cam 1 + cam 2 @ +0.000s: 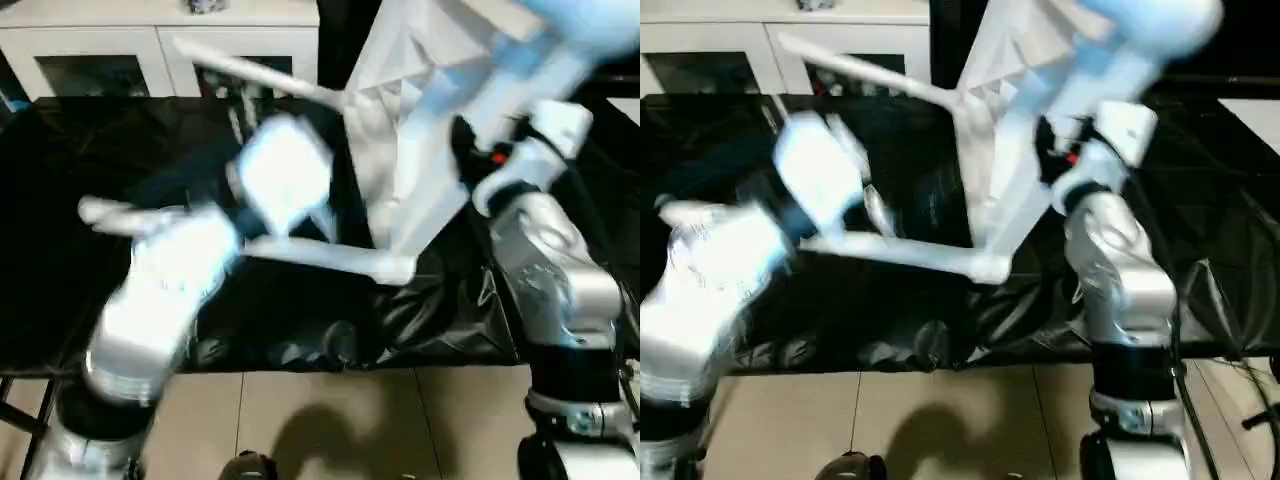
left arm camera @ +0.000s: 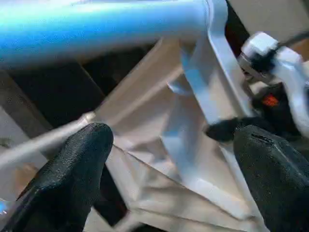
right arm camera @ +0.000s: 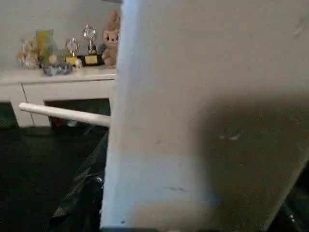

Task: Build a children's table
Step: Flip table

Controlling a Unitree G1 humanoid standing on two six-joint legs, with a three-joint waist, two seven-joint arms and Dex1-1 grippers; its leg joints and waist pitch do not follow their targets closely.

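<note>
The white tabletop (image 1: 420, 120) stands tilted on edge over the black-covered bench, ribbed underside (image 2: 159, 193) facing my left side. Three legs stick out of its corner sockets: one toward the cabinet (image 1: 250, 72), one low over the bench (image 1: 330, 255), one up at the right (image 1: 560, 50). My right gripper (image 1: 465, 150) is shut on the tabletop's rim, and the flat top (image 3: 203, 121) lies close before its camera. My left gripper (image 2: 169, 140) is open, its fingers (image 2: 72, 164) apart in front of the ribs, holding nothing. My left arm (image 1: 170, 270) is blurred.
Black sheeting covers the bench (image 1: 60, 280), whose front edge meets a tiled floor (image 1: 330, 420). The low leg's white end (image 1: 105, 212) shows at the left over the bench. Behind stands a white cabinet with glass doors (image 1: 150, 40), with trophies and a plush toy (image 3: 91, 48) on top.
</note>
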